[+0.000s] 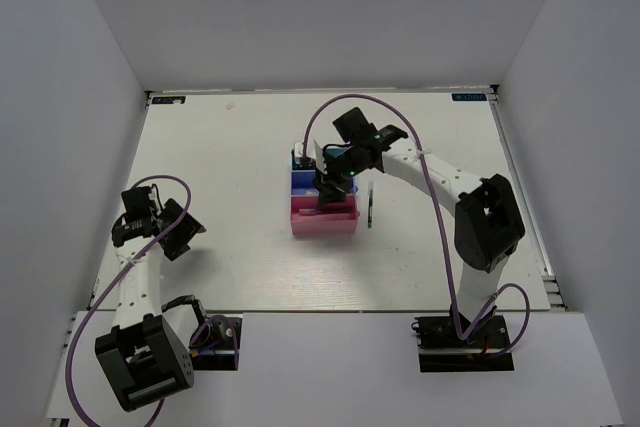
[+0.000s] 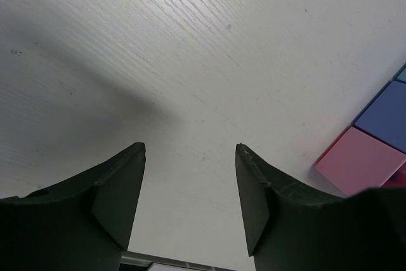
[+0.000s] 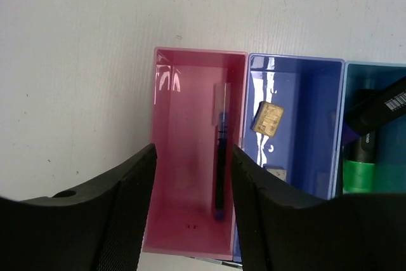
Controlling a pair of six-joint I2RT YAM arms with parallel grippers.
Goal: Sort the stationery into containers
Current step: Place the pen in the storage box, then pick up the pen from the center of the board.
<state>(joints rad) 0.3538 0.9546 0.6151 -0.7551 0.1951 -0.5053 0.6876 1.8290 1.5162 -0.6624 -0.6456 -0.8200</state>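
Right gripper [image 3: 192, 157], jaws apart and empty, hovers over pink bin [image 3: 177, 93] holding one pen [image 3: 220, 157]; stray pen [image 1: 370, 205] likely wants a mid-barrel grasp.

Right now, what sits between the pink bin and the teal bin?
The darker blue bin, holding a beige eraser; the right wrist view shows it between the pink bin and the teal bin.

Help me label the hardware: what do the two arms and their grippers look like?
The left arm and right arm share white links, bulky black joint housings and a looping purple cable each. The left gripper and right gripper have two broad matte-black fingers.
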